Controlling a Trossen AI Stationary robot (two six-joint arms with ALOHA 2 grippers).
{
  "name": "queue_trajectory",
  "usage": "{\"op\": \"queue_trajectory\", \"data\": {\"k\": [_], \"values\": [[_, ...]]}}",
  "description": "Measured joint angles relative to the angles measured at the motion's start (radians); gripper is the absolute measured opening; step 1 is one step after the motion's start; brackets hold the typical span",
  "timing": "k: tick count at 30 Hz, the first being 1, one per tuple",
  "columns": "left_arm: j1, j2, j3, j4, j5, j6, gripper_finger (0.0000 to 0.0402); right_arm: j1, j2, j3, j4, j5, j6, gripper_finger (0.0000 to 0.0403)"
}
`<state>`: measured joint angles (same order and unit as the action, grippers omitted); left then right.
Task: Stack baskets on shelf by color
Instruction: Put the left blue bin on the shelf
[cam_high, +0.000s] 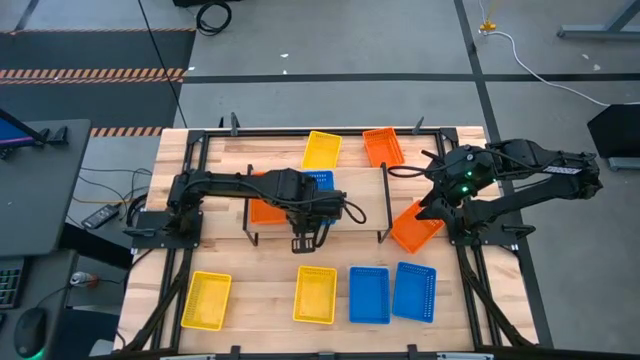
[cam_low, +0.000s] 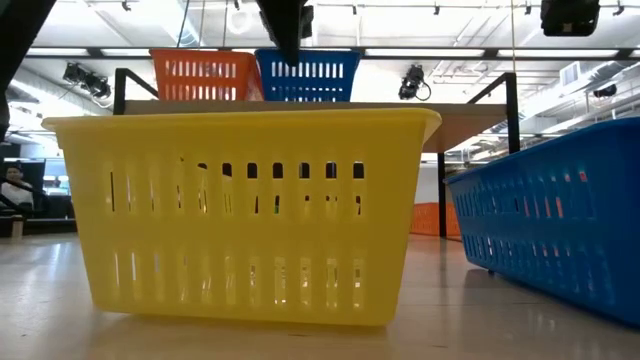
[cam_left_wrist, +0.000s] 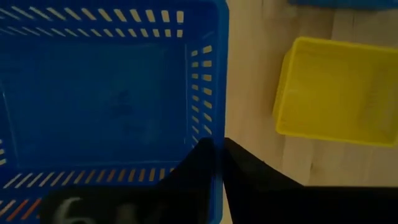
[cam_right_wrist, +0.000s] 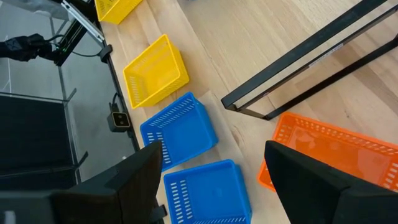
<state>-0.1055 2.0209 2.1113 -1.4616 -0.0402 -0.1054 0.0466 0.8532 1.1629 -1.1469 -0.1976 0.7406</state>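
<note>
Your left gripper (cam_left_wrist: 217, 163) pinches the wall of a blue basket (cam_left_wrist: 106, 93) on the shelf (cam_high: 360, 185), beside an orange basket (cam_high: 265, 211) on the same board. Your right gripper (cam_right_wrist: 211, 180) waits near the tabletop's right edge, fingers spread wide, above another orange basket (cam_right_wrist: 336, 152). Two yellow baskets (cam_high: 314, 294) and two blue ones (cam_high: 369, 294) line the near edge.

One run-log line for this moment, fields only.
left gripper: shut on blue basket wall, on shelf | right gripper: open, above orange basket | orange basket on shelf
</note>
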Motion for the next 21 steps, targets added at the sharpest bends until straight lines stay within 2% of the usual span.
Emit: {"op": "queue_trajectory", "data": {"k": [9, 21], "values": [[-0.005, 0.0, 0.0, -0.027, 0.012, 0.006, 0.0024, 0.0, 0.0, 0.0, 0.0, 0.0, 0.0, 0.0288], [-0.01, 0.0, 0.0, -0.03, 0.024, -0.094, 0.007, 0.0, 0.0, 0.0, 0.0, -0.013, 0.045, 0.0288]]}}
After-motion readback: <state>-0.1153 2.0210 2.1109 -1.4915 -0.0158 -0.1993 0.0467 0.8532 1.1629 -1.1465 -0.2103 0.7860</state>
